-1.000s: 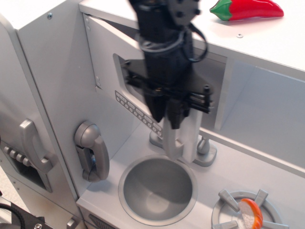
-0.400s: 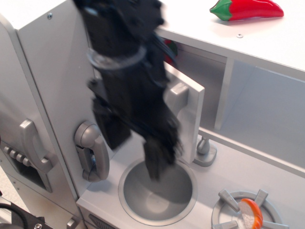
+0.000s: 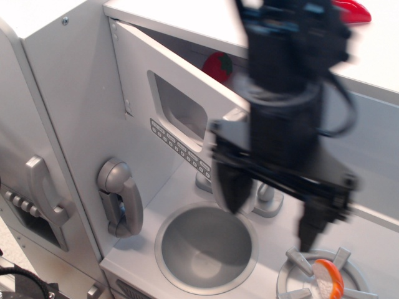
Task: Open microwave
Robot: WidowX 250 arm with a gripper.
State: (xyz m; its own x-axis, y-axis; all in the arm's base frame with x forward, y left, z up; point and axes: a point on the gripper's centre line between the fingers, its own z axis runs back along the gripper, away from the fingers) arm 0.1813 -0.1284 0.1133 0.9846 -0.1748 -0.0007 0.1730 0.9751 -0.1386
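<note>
The microwave door [image 3: 168, 93] of the white-grey toy kitchen stands swung out on its left hinge, showing its rounded window [image 3: 181, 106] and button strip [image 3: 181, 149]. A red strawberry-like toy [image 3: 218, 65] shows inside the opening behind it. My black gripper [image 3: 271, 208] is blurred by motion in front of the door's free edge, above the sink, with its two fingers [image 3: 229, 187] spread wide apart and nothing between them. It hides the door's handle.
A round grey sink [image 3: 206, 246] lies below the gripper. A burner [image 3: 318, 277] with an orange and white item is at lower right. A toy phone [image 3: 121, 196] hangs at left, beside a grey door with a curved handle [image 3: 43, 187]. A red pepper [image 3: 352, 9] is on top.
The door stayed swung open. My gripper left the handle, swept left and down over the sink, then moved right and now has its fingers spread.
</note>
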